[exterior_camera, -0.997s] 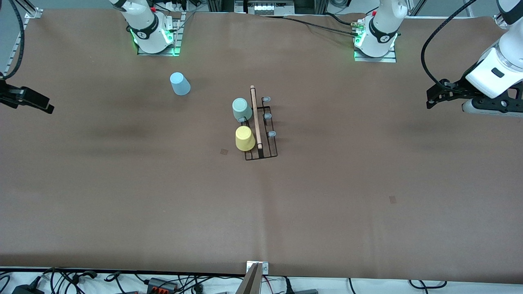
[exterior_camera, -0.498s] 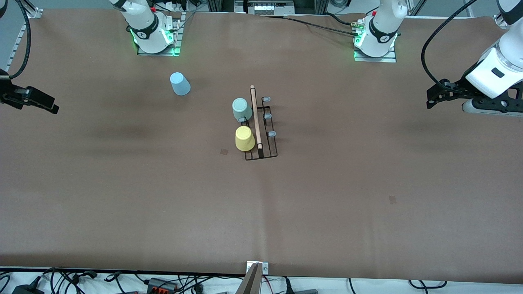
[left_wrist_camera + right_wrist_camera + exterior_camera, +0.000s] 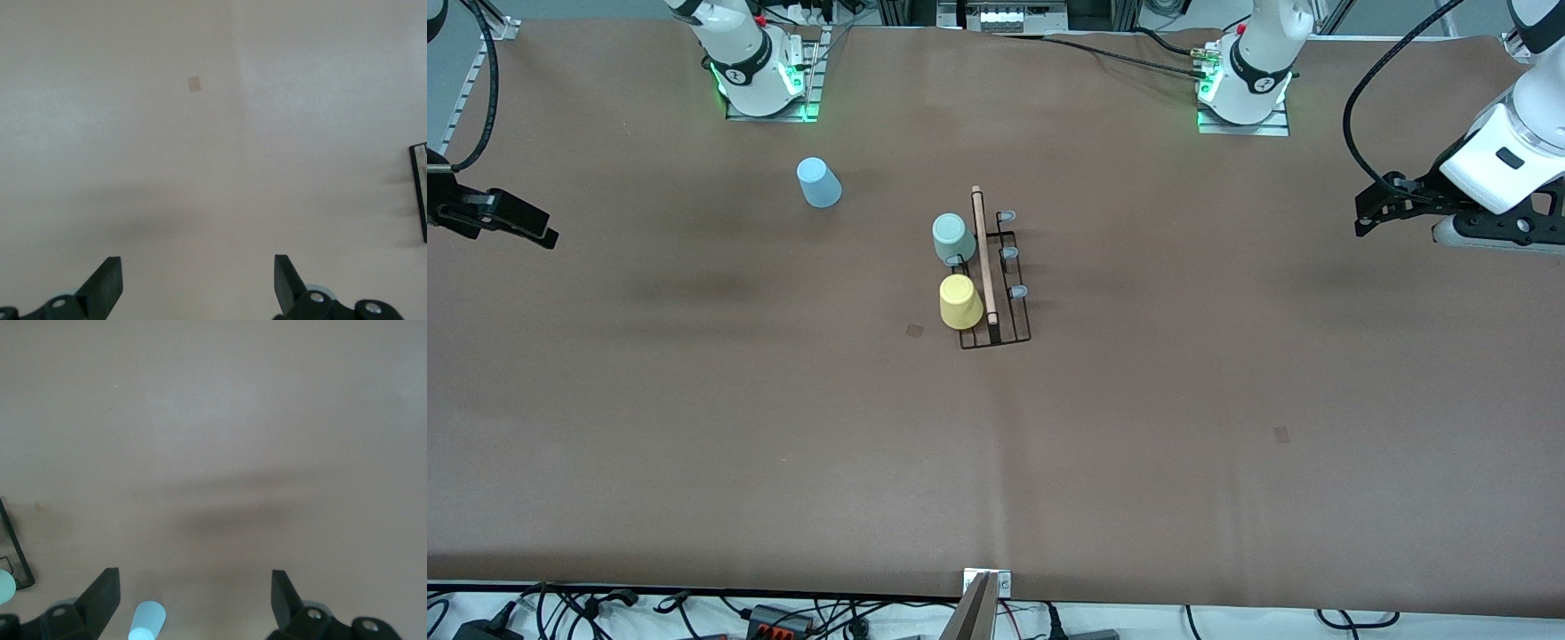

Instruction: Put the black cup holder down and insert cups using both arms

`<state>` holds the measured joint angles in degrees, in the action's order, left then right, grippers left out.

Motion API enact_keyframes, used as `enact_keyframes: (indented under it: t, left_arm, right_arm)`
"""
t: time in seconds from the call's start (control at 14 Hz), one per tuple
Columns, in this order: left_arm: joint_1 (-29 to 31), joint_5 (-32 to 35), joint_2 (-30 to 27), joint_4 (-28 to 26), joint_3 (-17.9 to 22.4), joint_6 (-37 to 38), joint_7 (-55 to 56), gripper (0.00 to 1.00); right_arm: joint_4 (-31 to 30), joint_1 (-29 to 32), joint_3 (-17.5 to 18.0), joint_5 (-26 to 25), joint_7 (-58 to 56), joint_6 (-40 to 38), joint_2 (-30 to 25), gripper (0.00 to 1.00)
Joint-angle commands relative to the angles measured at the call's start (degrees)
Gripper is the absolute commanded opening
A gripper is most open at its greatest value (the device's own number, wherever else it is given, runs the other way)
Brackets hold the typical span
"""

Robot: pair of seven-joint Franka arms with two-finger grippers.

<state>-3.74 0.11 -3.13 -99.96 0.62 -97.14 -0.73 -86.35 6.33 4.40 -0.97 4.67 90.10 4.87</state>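
Only the right gripper (image 3: 538,233) has moved since a second ago, edging a little inward over the right arm's end of the table (image 3: 1138,427), fingers spread wide and empty. At the other end the left gripper (image 3: 1368,216) waits, equally wide (nothing between its fingers). Mid-table stands the black rack (image 3: 996,293), with the mint cup (image 3: 953,238) and yellow cup (image 3: 960,301) upside down on its pegs. Well apart, the blue cup (image 3: 818,182) sits upside down near the right arm's base.
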Motion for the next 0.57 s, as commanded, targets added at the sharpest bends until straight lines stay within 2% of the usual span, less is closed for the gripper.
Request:
enact_keyframes:
  t: [0.0, 0.5]
  left_arm:
    - [-0.1, -0.2, 0.6, 1.8, 0.0, 1.3, -0.2, 1.0]
    - [-0.7, -0.2, 0.8, 2.8, -0.1, 1.4, -0.1, 1.0]
  right_arm:
    - [0.1, -1.0, -0.5, -0.5, 0.4, 0.3, -0.2, 1.0]
    - [0.0, -0.7, -0.5, -0.2, 0.3, 0.2, -0.1, 1.0]
